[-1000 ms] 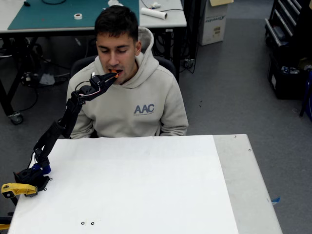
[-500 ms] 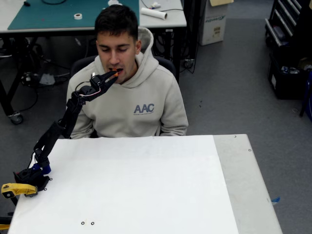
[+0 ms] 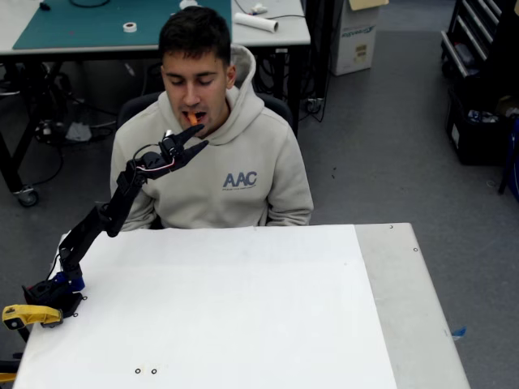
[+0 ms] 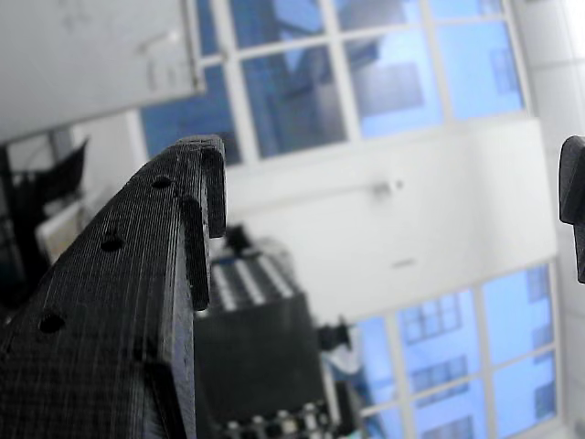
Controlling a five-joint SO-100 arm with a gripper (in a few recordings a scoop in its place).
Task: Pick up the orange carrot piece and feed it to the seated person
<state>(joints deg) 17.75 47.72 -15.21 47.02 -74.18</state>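
Jaws standing released, empty, at 7 o'clock below the seated person's mouth holding the orange carrot piece; risk: open fingers grazing chin

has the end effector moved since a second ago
Yes. In the fixed view the end effector has dropped down from the seated person's mouth toward the hoodie chest and opened, leaving the orange carrot piece in the mouth.

Gripper matt black layered plastic; hoodie soft cloth; table matt white.
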